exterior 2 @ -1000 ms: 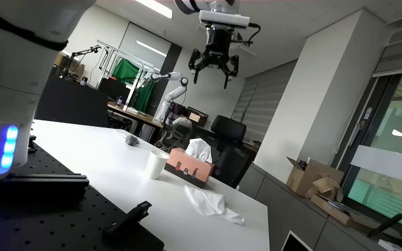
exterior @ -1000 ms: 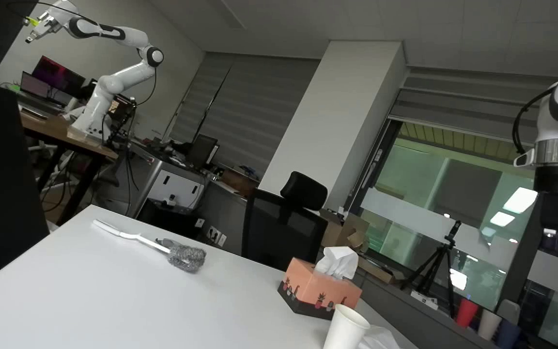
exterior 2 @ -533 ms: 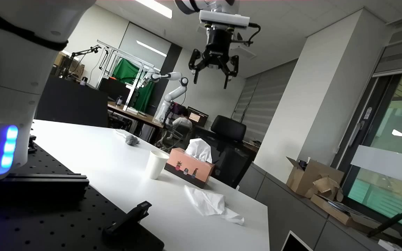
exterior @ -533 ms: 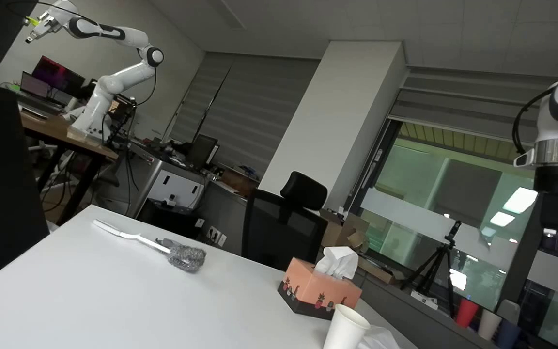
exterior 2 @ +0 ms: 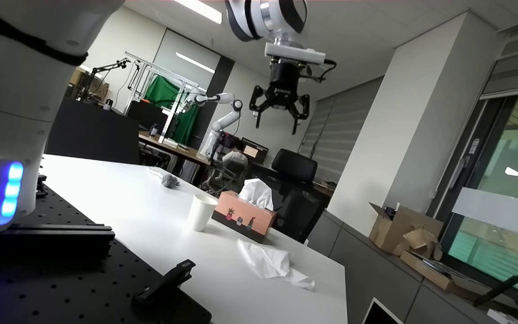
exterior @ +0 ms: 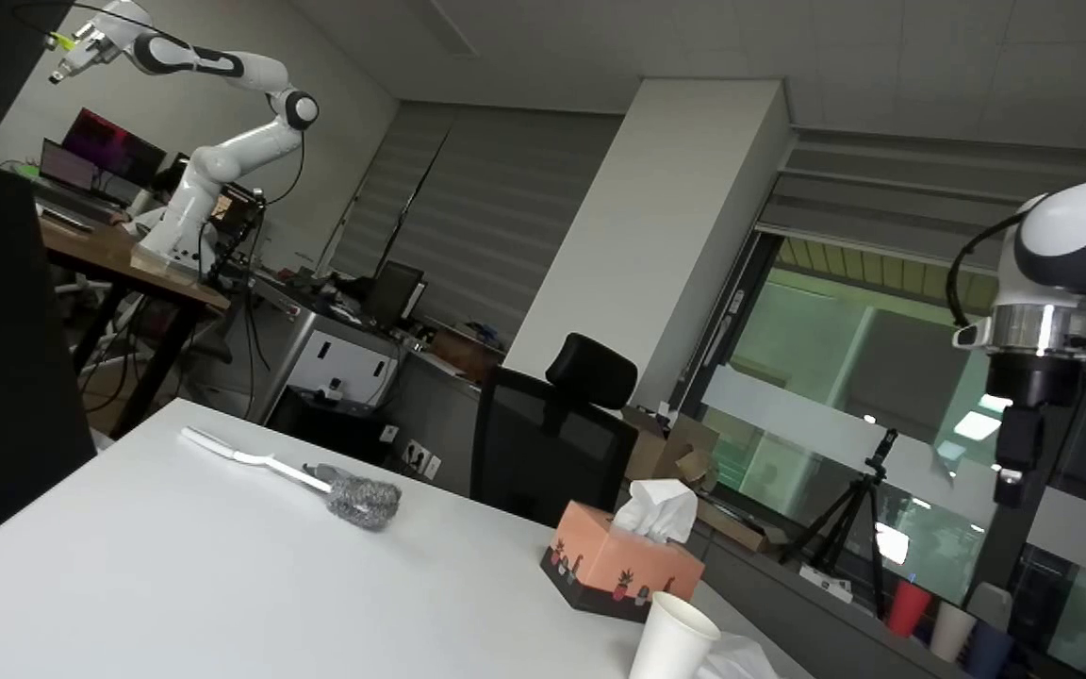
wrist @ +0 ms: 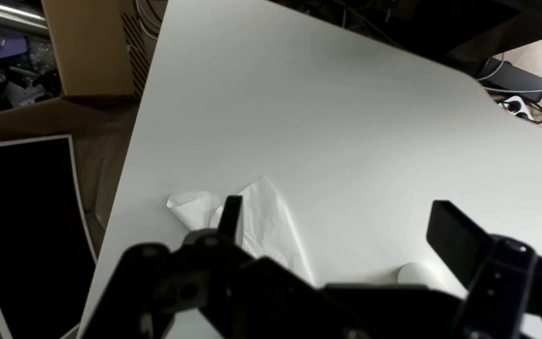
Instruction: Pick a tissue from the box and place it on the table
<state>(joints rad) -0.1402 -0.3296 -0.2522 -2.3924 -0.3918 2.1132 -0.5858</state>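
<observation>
The orange tissue box (exterior: 626,571) with a dark base stands on the white table, and it shows in an exterior view (exterior 2: 244,217). A white tissue (exterior 2: 257,192) sticks up from its top. A loose crumpled tissue (exterior 2: 269,262) lies flat on the table beside the box; it also shows in the wrist view (wrist: 268,214) behind one finger. My gripper (exterior 2: 276,129) is open and empty, pointing down, high above the table and the box. In the wrist view the fingers (wrist: 336,200) are wide apart. The box does not show in the wrist view.
A white paper cup (exterior 2: 201,213) stands close to the box; it is partly hidden in the wrist view (wrist: 417,274). A grey-headed brush (exterior: 364,500) lies farther along the table (exterior: 270,585). A black chair (exterior 2: 292,191) stands behind the box. A black clamp-like part (exterior 2: 164,283) rests on the base plate.
My gripper has moved down in both exterior views, shifting left in one and slightly right in the other. It stays open. The box, tissues and cup have not moved.
</observation>
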